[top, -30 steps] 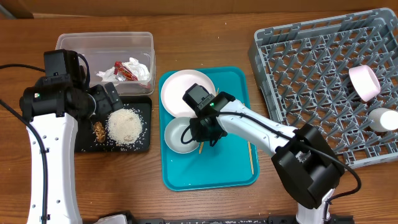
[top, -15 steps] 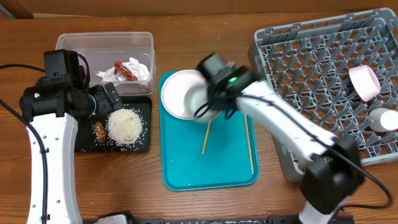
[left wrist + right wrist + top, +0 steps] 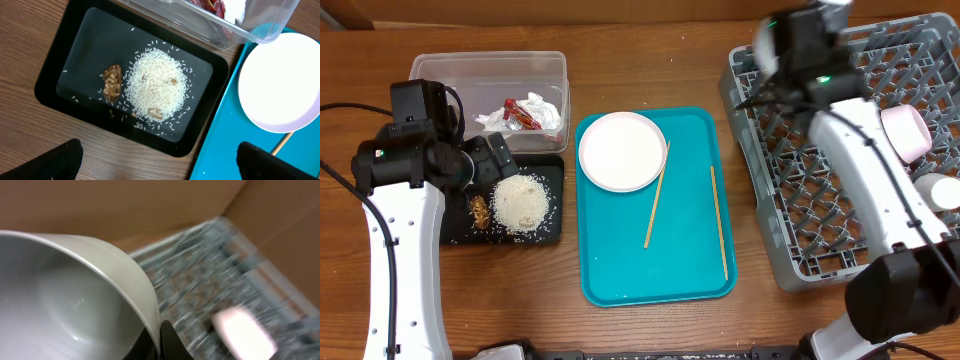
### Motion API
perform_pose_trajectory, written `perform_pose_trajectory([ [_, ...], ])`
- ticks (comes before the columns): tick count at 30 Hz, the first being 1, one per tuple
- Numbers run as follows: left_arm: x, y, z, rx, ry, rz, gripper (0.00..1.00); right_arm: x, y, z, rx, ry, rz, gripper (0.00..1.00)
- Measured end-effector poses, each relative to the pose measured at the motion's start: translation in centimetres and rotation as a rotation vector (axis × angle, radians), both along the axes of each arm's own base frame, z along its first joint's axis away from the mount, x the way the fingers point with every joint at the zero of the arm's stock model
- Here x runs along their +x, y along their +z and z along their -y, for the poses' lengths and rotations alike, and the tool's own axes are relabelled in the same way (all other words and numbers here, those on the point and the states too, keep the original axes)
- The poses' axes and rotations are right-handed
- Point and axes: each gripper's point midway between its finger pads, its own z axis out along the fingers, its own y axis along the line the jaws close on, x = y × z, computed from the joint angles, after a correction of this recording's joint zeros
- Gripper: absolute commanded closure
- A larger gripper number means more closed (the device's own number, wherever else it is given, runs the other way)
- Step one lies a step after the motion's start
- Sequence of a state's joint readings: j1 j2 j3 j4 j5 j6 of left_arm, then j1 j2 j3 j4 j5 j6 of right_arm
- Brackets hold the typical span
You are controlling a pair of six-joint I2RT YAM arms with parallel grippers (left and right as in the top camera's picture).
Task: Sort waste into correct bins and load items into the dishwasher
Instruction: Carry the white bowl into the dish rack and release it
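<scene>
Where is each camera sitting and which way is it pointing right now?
Overhead: above the table, looking straight down; left arm, right arm, teal tray and grey rack show.
Left wrist: on the left arm, looking down at the black tray of rice; the open left hand edges the bottom.
Right wrist: above the rack, looking past the white bowl its right hand pinches.
Shared: overhead and left wrist both show the white plate and black tray.

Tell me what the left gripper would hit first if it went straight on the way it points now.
Most likely the black tray, near the edge of the rice pile. The left gripper points down at it with open jaws; nothing shows in between, though depth is unclear.
</scene>
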State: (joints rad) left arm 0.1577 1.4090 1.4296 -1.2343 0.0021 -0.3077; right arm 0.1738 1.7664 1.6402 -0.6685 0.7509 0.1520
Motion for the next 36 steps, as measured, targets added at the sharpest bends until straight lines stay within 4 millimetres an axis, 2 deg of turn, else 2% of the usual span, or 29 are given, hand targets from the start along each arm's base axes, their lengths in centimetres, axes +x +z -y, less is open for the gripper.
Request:
perform_pose_trajectory([
  [3,0.0,0.0,0.0,0.0,0.0,0.0,0.0,0.1,2.3,5.3,-0.093,-0.129,0.066,0.96],
  [7,0.0,0.0,0.0,0.0,0.0,0.0,0.0,-0.8,3.9,10.7,-0.21,-0.308,0.108,0.96],
  [10,0.0,0.0,0.0,0.0,0.0,-0.001,0.0,-1.4,2.8,13.7,-0.278,-0.414,0.066,0.96],
  [13,0.0,0.0,0.0,0.0,0.0,0.0,0.0,-1.3,0.3,15.5,-0.316,-0.461,-0.007,0.96],
  [14,0.0,0.0,0.0,0.0,0.0,0.0,0.0,-1.2,-1.3,16.2,-0.332,-0.474,-0.049,0.96],
  [17,0.0,0.0,0.0,0.0,0.0,0.0,0.0,-0.5,-5.2,16.7,-0.354,-0.473,-0.141,0.96],
  [22,0.0,0.0,0.0,0.0,0.0,0.0,0.0,-0.3,-8.1,16.2,-0.365,-0.452,-0.224,0.96],
  [28,0.0,0.0,0.0,0.0,0.0,0.0,0.0,-0.4,-9.6,14.8,-0.342,-0.426,-0.256,0.96],
  [36,0.0,0.0,0.0,0.0,0.0,0.0,0.0,-1.8,-11.2,13.0,-0.275,-0.419,-0.304,0.96],
])
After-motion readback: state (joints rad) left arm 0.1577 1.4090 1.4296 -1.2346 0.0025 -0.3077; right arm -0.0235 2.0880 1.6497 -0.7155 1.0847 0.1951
